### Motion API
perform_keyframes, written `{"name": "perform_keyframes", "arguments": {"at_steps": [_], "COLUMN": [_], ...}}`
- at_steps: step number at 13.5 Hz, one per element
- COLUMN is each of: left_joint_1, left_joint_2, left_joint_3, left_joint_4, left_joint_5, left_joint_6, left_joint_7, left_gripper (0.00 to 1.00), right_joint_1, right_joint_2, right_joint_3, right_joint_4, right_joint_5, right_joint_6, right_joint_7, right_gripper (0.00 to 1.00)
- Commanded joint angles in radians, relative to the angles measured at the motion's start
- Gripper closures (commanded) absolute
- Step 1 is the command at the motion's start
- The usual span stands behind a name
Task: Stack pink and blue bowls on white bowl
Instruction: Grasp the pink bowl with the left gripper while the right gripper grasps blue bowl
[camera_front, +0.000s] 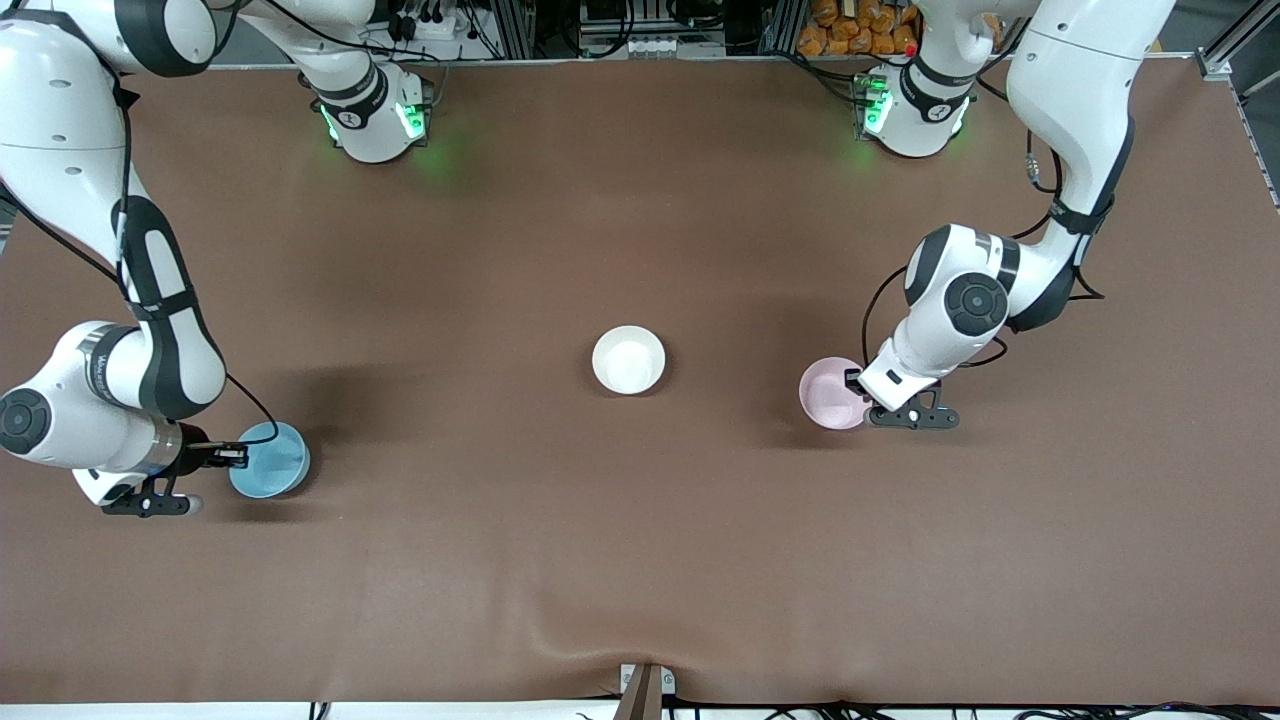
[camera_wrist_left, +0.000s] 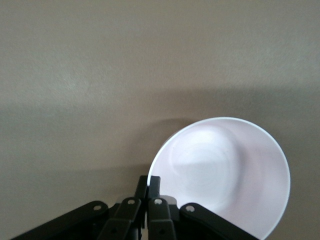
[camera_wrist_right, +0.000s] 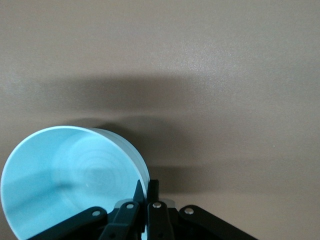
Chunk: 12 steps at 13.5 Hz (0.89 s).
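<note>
Front view: left gripper (camera_front: 858, 392) covers pink bowl (camera_front: 830, 393) rim at 3 o'clock, right gripper (camera_front: 240, 457) covers blue bowl (camera_front: 270, 459) rim at 9; right wrist frame crops blue bowl's lower edge.

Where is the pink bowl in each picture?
Front view: the pink bowl sits on the brown table toward the left arm's end, beside the white bowl, with the left gripper shut on its rim.
Left wrist view: it fills the lower part of the picture, its rim pinched between the fingers.
Right wrist view: not in it; only the blue bowl shows.
Shared landmark: the left gripper on the rim.
</note>
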Motion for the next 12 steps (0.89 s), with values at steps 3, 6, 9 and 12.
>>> {"name": "perform_keyframes", "arguments": {"at_steps": [3, 6, 9, 12], "left_joint_1": [0.018, 0.018, 0.016, 0.013], "left_joint_2": [-0.087, -0.127, -0.149, -0.152], "left_joint_3": [-0.003, -0.004, -0.004, -0.01], "left_joint_4": [-0.015, -0.01, 0.001, 0.013], "left_joint_5": [0.021, 0.018, 0.009, 0.004], "left_joint_6": [0.002, -0.01, -0.036, -0.038], "left_joint_7": [-0.027, -0.027, -0.028, -0.028], "left_gripper": [1.0, 1.0, 1.0, 1.0], "right_joint_1": [-0.006, -0.004, -0.006, -0.001], "right_joint_2": [-0.079, -0.135, -0.171, -0.188], "right_joint_3": [0.047, 0.085, 0.12, 0.128], "right_joint_4": [0.01, 0.013, 0.013, 0.013], "right_joint_5": [0.012, 0.012, 0.015, 0.016], "right_joint_6": [-0.056, -0.075, -0.076, -0.114], "right_joint_7": [-0.017, -0.008, -0.006, -0.005], "right_gripper": [1.0, 1.0, 1.0, 1.0]}}
